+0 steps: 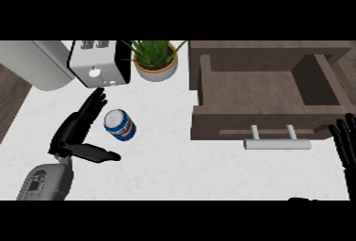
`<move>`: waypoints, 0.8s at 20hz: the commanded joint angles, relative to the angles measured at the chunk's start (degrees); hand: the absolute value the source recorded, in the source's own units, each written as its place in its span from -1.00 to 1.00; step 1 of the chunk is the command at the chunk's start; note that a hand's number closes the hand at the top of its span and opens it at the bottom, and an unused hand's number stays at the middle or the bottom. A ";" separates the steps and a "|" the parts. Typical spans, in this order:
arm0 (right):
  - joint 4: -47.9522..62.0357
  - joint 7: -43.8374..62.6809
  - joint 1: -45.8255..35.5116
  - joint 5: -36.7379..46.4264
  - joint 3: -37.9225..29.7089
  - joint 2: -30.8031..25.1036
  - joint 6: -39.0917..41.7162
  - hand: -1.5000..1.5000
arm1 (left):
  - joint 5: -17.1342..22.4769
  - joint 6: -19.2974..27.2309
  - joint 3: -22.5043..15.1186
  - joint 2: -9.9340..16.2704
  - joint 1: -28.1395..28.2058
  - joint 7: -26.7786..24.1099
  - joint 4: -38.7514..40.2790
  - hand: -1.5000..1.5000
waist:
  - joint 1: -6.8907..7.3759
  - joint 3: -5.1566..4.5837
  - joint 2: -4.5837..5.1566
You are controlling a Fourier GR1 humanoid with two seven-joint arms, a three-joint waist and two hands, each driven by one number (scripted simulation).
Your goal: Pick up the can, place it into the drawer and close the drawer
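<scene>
A blue can [120, 125] with a white and red label stands upright on the white counter, left of centre. My left hand [78, 128] rests just to its left, fingers straight and pointing away from me, thumb spread below the can; it is open and I cannot tell whether it touches the can. The brown wooden drawer [208, 89] stands open at the right, its inside bare, with a white bar handle [278, 144] on its front. My right hand [343, 141] shows at the right edge beside the drawer front, fingers straight up, open.
A white toaster [99, 63] stands at the back left, next to a large white appliance [38, 63]. A potted green plant [156, 61] sits between the toaster and the drawer. Dark flooring runs beyond the counter's left edge [17, 110].
</scene>
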 commanded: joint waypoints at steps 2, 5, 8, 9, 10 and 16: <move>-1.67 0.34 0.74 1.15 0.75 1.55 -0.20 -1.00 | -1.06 0.22 0.60 0.30 -0.98 -2.71 3.95 -1.00 | 0.02 0.02 -0.02; -1.65 4.41 -2.31 -2.72 -2.37 -1.28 0.58 -1.00 | -2.30 -2.42 2.58 3.55 -3.81 -11.31 15.10 -1.00 | -0.15 0.00 0.05; 3.97 -1.74 -2.97 0.67 -1.45 -0.19 0.53 -1.00 | -3.09 -1.46 2.62 3.46 -6.15 -11.01 18.50 -1.00 | -0.07 0.01 0.05; -2.82 -0.71 2.26 0.69 0.61 2.09 0.79 -1.00 | -1.31 -3.04 3.23 3.76 -4.32 -10.18 16.61 -1.00 | -0.11 0.01 -0.01; 2.80 -2.64 -0.83 0.74 -0.97 0.23 1.50 -1.00 | -3.61 -1.98 3.06 3.92 -4.27 -16.05 21.70 -1.00 | -0.12 0.01 0.06; -0.36 1.39 -3.43 0.86 -0.27 1.56 -0.88 -1.00 | -3.76 -2.12 3.18 3.63 -5.87 -17.67 25.93 -1.00 | -0.05 0.01 0.05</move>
